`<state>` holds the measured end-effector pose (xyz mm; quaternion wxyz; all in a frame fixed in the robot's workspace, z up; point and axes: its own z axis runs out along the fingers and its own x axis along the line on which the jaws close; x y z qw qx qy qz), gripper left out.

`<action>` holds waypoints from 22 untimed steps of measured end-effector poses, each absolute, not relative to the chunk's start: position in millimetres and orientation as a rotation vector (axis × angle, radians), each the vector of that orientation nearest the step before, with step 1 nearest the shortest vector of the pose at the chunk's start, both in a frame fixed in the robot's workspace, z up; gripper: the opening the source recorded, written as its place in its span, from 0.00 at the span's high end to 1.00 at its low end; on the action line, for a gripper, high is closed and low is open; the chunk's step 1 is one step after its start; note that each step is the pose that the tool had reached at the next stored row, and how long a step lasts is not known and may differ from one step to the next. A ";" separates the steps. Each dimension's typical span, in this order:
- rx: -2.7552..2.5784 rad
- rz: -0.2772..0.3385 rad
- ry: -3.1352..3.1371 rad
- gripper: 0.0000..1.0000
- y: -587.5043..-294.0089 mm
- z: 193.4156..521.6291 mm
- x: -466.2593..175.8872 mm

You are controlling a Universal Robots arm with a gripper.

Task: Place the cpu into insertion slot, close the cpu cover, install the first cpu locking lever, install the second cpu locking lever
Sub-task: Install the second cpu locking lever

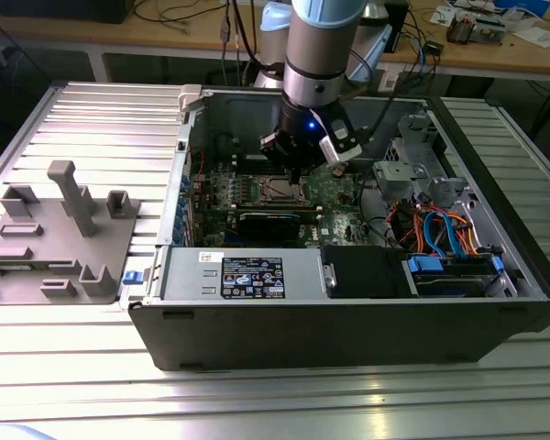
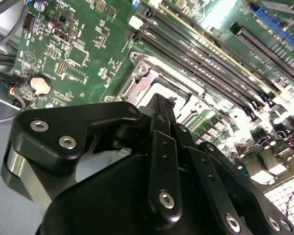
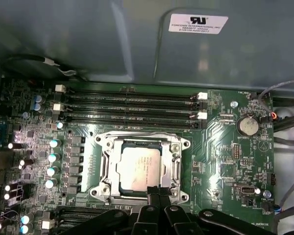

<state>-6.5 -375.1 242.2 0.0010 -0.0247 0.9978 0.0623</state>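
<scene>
- gripper [image 3: 156,192]: fingers pressed together, nothing pinched; tips sit at the edge of the cpu cover [image 3: 176,169], on the side nearest the wrist, and look to be touching the frame
- same in the second wrist view: gripper [image 2: 161,105] tips down at the socket frame
- cpu [image 3: 138,168]: seated flat in the insertion slot [image 3: 112,188], silvery top showing through the cover window
- cpu cover is down flat over the cpu, frame around it
- green motherboard [image 3: 225,161] around the socket; long memory slots [image 3: 132,103] just beyond it, coin cell [image 3: 247,126] off to one side
- exterior view: arm [image 1: 319,55] comes straight down into the open computer case [image 1: 348,339], gripper [image 1: 296,170] right above the socket [image 1: 282,191]
- grey power supply box [image 1: 243,273] along the near case wall; grey fixture tray [image 1: 55,238] on the table at the exterior view's left, well apart
</scene>
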 end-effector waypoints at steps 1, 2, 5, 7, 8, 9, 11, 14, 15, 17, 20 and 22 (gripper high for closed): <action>-0.076 0.205 3.132 0.89 -376.4 242.1 -6.5; -0.076 0.215 3.131 0.89 -378.8 242.0 -6.5; -0.075 0.233 3.130 0.89 -385.2 241.8 -6.5; -0.075 0.241 3.129 0.89 -389.4 241.6 -6.5; -0.075 0.246 3.128 0.89 -392.2 241.4 -6.6; -0.075 0.248 3.128 0.89 -396.3 241.1 -7.2; -0.075 0.250 3.128 0.89 -400.1 240.5 -9.0; -0.075 0.253 3.128 0.89 -404.8 239.6 -13.7; -0.075 0.254 3.127 0.89 -406.0 239.3 -15.5; -0.075 0.256 3.127 0.89 -407.8 238.8 -19.1; -0.075 0.263 3.127 0.89 -409.1 237.5 -27.1; -0.075 0.266 3.126 0.89 -409.3 236.9 -31.3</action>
